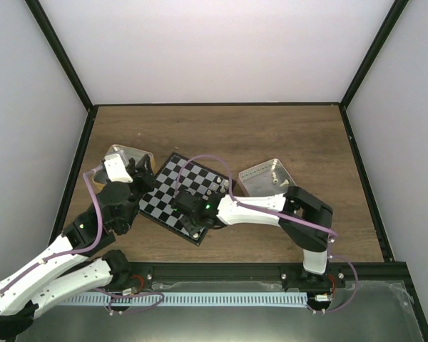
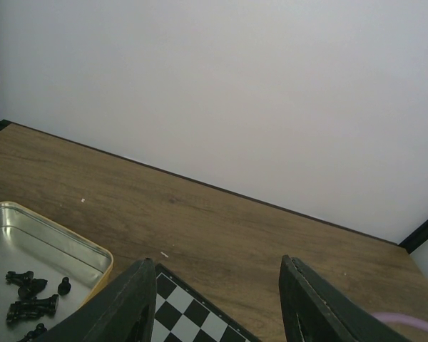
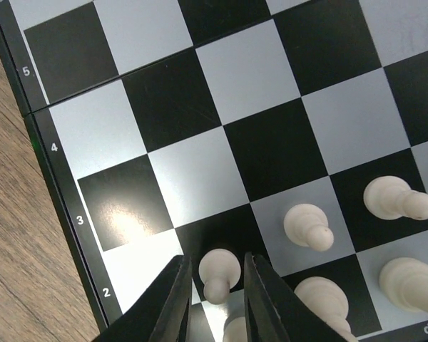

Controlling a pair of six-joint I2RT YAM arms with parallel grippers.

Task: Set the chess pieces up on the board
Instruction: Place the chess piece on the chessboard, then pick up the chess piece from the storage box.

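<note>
Right gripper is straddling a small cream-white plastic pawn on the flat black-and-pale-checked chessboard, second rank by the rim, jaws slightly apart, not pinching. More cream pieces are standing just beside. Left gripper is hovering agape, nothing between, over the board's corner, near a gold-rimmed metal tin holding black pieces.

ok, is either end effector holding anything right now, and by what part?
Left end effector: open, empty. Right end effector brackets a white pawn around its head, but slivers of gap show on both sides, so it looks unclamped.
</note>
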